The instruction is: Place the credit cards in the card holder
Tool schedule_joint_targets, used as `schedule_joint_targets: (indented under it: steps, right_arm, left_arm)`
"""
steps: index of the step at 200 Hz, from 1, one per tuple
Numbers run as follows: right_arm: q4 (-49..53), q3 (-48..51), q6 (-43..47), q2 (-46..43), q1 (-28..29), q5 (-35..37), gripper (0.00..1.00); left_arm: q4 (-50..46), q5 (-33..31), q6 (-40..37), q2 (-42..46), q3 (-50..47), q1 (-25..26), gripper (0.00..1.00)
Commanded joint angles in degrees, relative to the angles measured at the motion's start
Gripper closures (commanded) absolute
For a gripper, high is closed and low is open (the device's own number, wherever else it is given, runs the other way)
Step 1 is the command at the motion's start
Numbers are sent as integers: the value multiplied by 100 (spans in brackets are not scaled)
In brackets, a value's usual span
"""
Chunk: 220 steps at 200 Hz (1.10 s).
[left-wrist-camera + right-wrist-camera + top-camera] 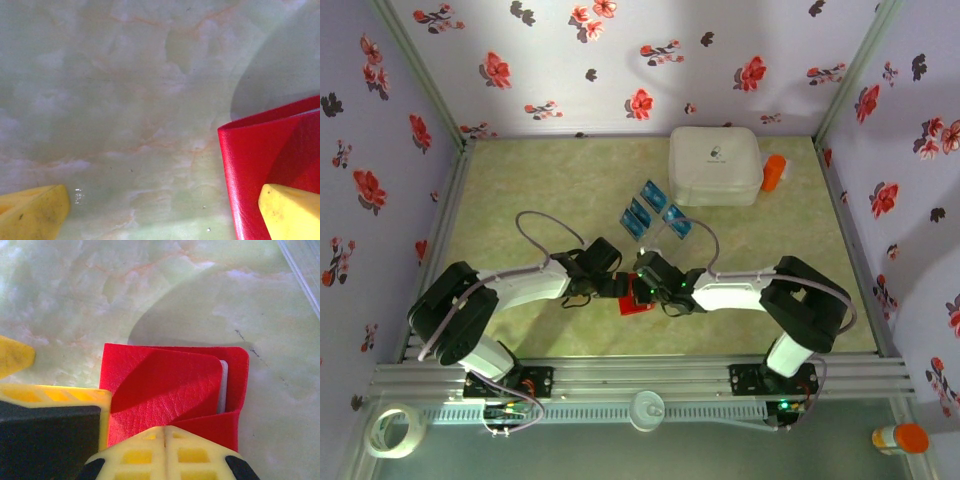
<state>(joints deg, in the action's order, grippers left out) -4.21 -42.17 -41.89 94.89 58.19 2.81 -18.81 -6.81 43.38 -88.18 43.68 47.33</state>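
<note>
The red card holder lies on the table between the two grippers. My right gripper is shut over its middle, and a flap is lifted with a slanted crease. A white edge peeks from an inner pocket. My left gripper stands open just left of the holder, with one yellow fingertip over the red leather and the other above bare table. Several blue credit cards lie loose farther back, near the white box.
A big white rounded box stands at the back right with an orange object beside it. A tape roll and an orange-capped bottle sit below the front rail. Flowered walls enclose the table.
</note>
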Motion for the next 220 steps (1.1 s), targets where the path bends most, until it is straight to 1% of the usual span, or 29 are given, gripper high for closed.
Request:
schedule_joint_targets:
  steps: [1,21,59,109,161,185,220]
  right_arm:
    - [1597,717,-240,1275,244,-1139,100]
    - [1528,711,-285,1185,250,-1120,100]
    - [1695,762,-274,847,247,-995,100]
    - [1528,1214,-564,502,245,-844,100]
    - [1247,1466,-783,486,240,-816,100]
    - [1248,1278,-730,545,240,-924,100]
    - [1558,822,-581,350,235,-915,100]
  left_arm:
    - [188,101,16,-205,-207,-101,0]
    - [142,99,-3,-199,-184,-101,0]
    - [142,100,10,-198,-138,-100,0]
    - [117,110,-3,-229,-101,-101,0]
    - [91,112,-6,-173,-138,-103,0]
    - [110,114,-13,-194,-131,-102,0]
    - [108,117,-22,-201,-108,-101,0]
